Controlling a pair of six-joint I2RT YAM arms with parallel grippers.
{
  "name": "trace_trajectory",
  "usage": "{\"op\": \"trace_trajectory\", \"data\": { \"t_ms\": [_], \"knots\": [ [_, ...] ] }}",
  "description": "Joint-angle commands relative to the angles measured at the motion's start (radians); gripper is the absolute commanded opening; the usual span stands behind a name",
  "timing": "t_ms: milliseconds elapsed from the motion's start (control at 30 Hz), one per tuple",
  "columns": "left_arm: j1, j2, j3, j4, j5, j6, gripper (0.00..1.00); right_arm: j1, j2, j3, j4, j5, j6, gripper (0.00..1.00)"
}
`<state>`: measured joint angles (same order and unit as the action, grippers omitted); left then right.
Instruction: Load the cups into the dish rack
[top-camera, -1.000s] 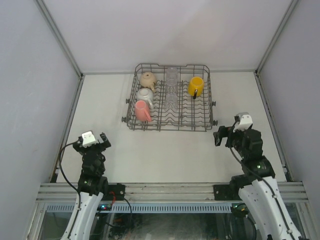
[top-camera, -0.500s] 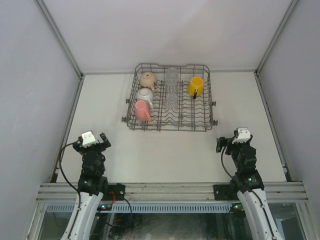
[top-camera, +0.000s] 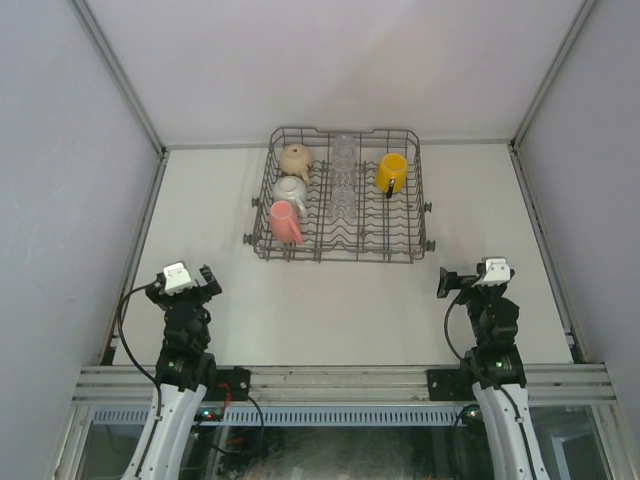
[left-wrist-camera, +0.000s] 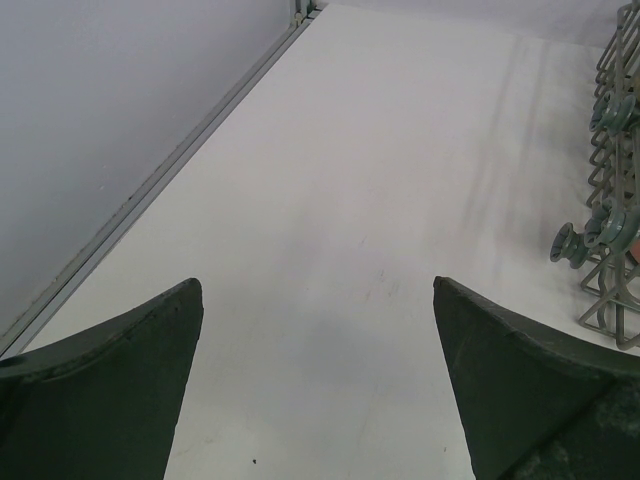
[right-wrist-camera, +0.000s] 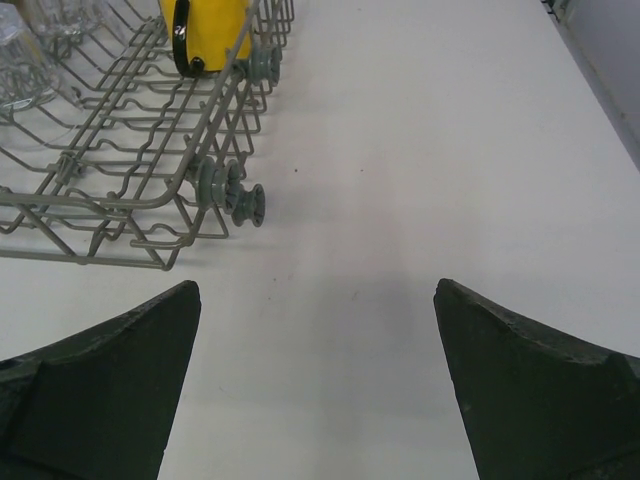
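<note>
**Top ext.**
- Dish rack (top-camera: 385, 228) sits at far-centre of bench (top-camera: 330, 305), close to the back wall.
- All cups seen are inside the rack.
- L column, far to near: tan mug (top-camera: 296, 158), white mug (top-camera: 290, 188), pink tumbler (top-camera: 285, 221).
- Centre column: clear glass tumblers (top-camera: 343, 176) in a row, looks like 3; exact count hard to tell.
- R side, far part: yellow mug (top-camera: 391, 171), dark handle toward the near side.
- No cup on the bench outside the rack.
- Left pincer (top-camera: 182, 284) is near the L-near part of the bench, well apart from the rack.
- Right pincer (top-camera: 468, 280) is near the R-near part, nearer to the rack's near-R corner but not touching.
- Both arms are folded low over their bases.

**L wrist**
- 2 dark fingers (left-wrist-camera: 120, 380) spread wide, only bare bench between them. Left pincer fully parted, gripping nothing.
- Rack's side with a small wheel (left-wrist-camera: 570, 243) shows at the R edge, apart from the fingers.
- Grey wall and floor rail on the L.

**R wrist**
- Fingers (right-wrist-camera: 540, 380) also spread wide, bare bench between. Right pincer gaping, gripping nothing.
- Rack corner fills the upper L, side wheels (right-wrist-camera: 245, 205) on its R wall.
- Yellow mug w/ dark handle at the top, inside the rack. A glass tumbler is at the far L edge, also inside.
</note>
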<state>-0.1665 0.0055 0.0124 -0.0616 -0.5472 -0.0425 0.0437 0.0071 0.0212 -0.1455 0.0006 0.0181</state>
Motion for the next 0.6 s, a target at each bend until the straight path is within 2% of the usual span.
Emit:
{"op": "trace_trajectory", "data": {
  "t_ms": [0,567],
  "knots": [
    [0.005,-0.187,-0.096,-0.021,-0.010,-0.002,1.00,-0.021,-0.036,-0.050,-0.006,0.023,0.021,1.00],
    [0.005,-0.187,-0.096,-0.021,-0.009,-0.003,1.00,-0.022,-0.006,-0.051,0.020,0.024,0.027,1.00]
  ]
}}
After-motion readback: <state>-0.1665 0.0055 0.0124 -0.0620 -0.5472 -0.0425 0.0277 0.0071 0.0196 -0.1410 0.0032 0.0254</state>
